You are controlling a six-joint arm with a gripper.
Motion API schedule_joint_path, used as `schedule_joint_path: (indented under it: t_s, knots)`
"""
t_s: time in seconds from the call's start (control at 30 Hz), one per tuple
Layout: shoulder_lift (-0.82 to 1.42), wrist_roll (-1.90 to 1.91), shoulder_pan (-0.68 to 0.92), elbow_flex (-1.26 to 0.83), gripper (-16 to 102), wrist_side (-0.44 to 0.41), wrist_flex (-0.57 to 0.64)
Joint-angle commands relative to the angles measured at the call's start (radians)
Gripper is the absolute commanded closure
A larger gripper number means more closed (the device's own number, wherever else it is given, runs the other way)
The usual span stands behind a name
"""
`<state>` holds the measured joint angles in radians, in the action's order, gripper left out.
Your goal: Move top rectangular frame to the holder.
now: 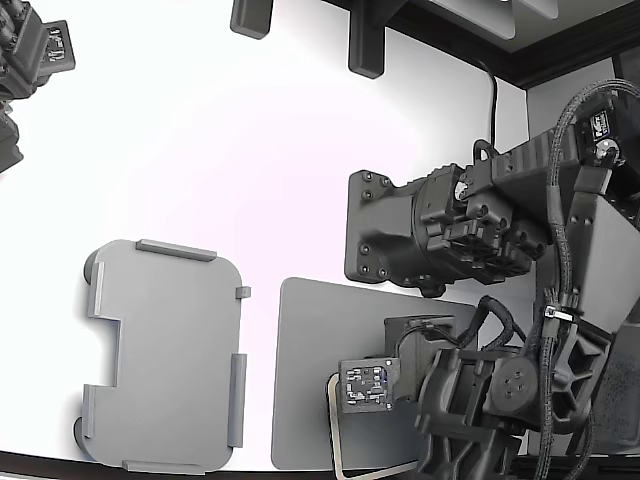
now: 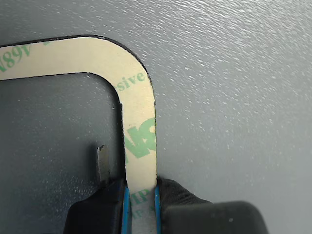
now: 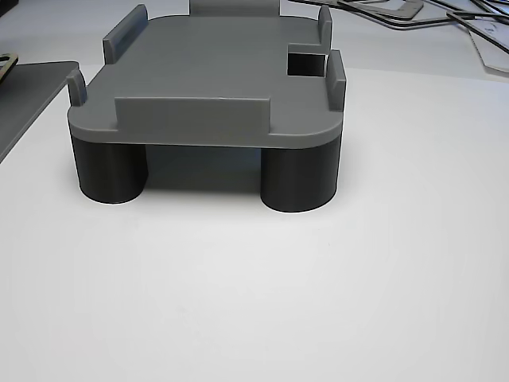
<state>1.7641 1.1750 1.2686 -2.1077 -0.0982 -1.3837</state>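
tool (image 2: 141, 195) clamps thin beige frame (image 2: 139, 112), rounded corner

In the exterior view the arm's dark body covers most of the top rectangular frame (image 1: 333, 420), leaving only one pale corner strip, and the picture's lower edge cuts that off. The grey mat (image 1: 305, 370) runs under the arm too. In the wrist view the hand (image 2: 141, 204) is cropped, and the frame's green lettering is only partly readable.
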Motion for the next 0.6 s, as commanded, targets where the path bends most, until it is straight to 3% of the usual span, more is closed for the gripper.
schedule_joint_path:
  t_s: [0.0,0.13,0.27,0.4,0.57]
  knots:
    - [0.015,0.025,-0.046,0.11,97,0.017,-0.071]
    - [0.023,0.172,-0.107,0.262,97,0.032,-0.175]
    - [0.008,0.339,-0.184,0.416,97,-0.012,-0.25]
    - [-0.061,0.526,-0.298,0.591,97,0.0,-0.272]
    - [-0.064,0.62,-0.416,0.658,96,0.011,-0.273]
